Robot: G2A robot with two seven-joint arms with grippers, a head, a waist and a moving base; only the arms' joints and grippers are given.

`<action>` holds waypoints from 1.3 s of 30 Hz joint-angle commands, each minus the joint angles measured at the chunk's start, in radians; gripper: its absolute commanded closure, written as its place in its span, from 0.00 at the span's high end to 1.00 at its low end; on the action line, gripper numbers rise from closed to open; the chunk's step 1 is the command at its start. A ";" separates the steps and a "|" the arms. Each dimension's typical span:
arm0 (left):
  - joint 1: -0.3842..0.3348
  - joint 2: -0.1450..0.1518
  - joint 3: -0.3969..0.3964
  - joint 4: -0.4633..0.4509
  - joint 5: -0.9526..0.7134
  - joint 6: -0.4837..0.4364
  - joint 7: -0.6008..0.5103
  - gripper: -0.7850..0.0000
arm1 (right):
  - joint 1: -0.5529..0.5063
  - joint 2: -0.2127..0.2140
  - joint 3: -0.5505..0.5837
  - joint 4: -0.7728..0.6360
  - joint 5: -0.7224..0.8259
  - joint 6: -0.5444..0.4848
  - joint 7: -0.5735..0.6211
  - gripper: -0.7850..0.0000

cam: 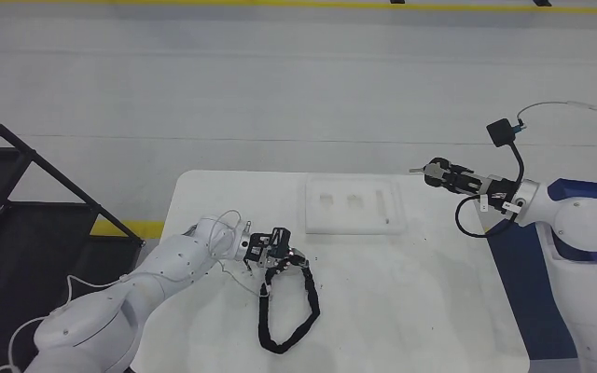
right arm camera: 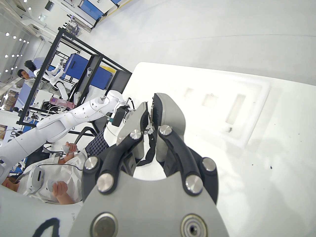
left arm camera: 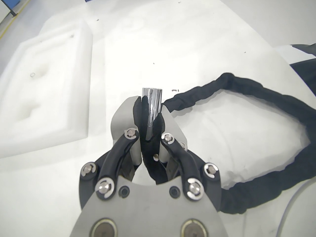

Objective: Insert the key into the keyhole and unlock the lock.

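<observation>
A black fabric-covered chain lock [cam: 291, 315] lies in a loop on the white table, near its front edge. My left gripper [cam: 283, 254] is at the loop's upper end, shut on the lock's chrome cylinder [left arm camera: 152, 97], which sticks up between the pads [left arm camera: 137, 114]; the black chain [left arm camera: 246, 92] curls away from it. My right gripper [cam: 427, 171] hangs above the table's far right corner, well apart from the lock. Its fingers [right arm camera: 163, 109] are pressed nearly together on a small thin metal piece, the key [cam: 414, 170], whose tip pokes out.
A white foam tray [cam: 354, 207] with shallow cut-outs lies between the two grippers at the table's back middle; it is also close beside the left gripper [left arm camera: 74, 82]. A black metal frame [cam: 37, 182] stands off the table's left side.
</observation>
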 commanded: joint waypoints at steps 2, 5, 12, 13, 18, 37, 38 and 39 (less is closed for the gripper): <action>0.006 0.018 -0.028 -0.053 -0.025 -0.003 0.006 0.00 | 0.000 0.000 0.000 0.000 0.000 0.000 0.000 0.00; 0.015 0.040 -0.061 -0.124 -0.052 -0.023 -0.006 0.00 | 0.000 0.000 0.000 0.000 0.000 0.000 0.000 0.00; 0.088 0.087 -0.161 -0.298 -0.210 -0.036 -0.196 0.00 | -0.012 0.006 -0.048 -0.067 -0.068 0.094 0.076 0.00; 0.100 0.092 -0.175 -0.329 -0.234 -0.036 -0.219 0.00 | -0.013 0.007 -0.053 -0.088 -0.075 0.111 0.092 0.00; 0.145 0.117 -0.243 -0.481 -0.296 -0.002 -0.316 0.00 | -0.034 0.013 -0.065 -0.203 -0.080 0.201 0.144 0.00; 0.166 0.083 -0.312 -0.603 -0.372 0.119 -0.363 0.00 | -0.077 0.025 -0.099 -0.368 -0.007 0.288 0.186 0.00; 0.166 0.083 -0.312 -0.603 -0.372 0.119 -0.363 0.00 | -0.077 0.025 -0.099 -0.368 -0.007 0.288 0.186 0.00; 0.166 0.083 -0.312 -0.603 -0.372 0.119 -0.363 0.00 | -0.077 0.025 -0.099 -0.368 -0.007 0.288 0.186 0.00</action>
